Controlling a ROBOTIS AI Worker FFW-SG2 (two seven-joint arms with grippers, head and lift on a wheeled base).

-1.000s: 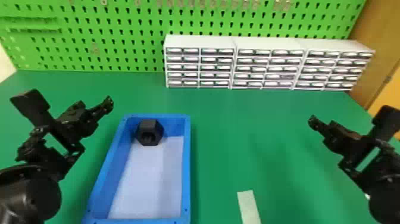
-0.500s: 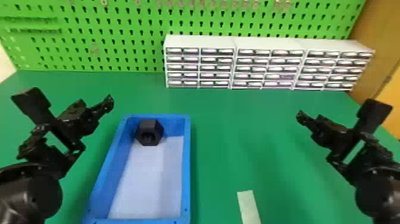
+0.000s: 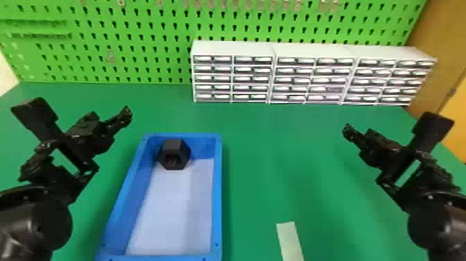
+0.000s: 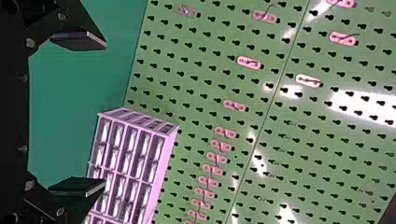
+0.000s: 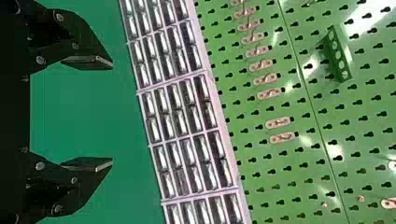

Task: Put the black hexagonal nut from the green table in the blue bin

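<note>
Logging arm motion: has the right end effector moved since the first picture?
Yes: in head view, the right end effector shifted left, nearer the blue bin.

Head view, clock centred mid-table, 12 away from robot. Bin (image 3: 217,194) on table (image 3: 263,156), at 8 o'clock, long sides running nearer to farther. Nut (image 3: 174,154) inside bin, at its 12 o'clock end, offset toward the 11 o'clock corner. Strip (image 3: 290,241) on table at 5 o'clock, apart from bin. Three drawer cabinets (image 3: 312,48) side by side along the table's back, spanning roughly 12 to 2 o'clock. Pegboard (image 3: 138,45) behind table and cabinets, 10 to 1 o'clock; row of hooks (image 3: 235,4) on it, above cabinets. Side panel (image 3: 440,45) at 2 o'clock, beyond the last cabinet.
</note>
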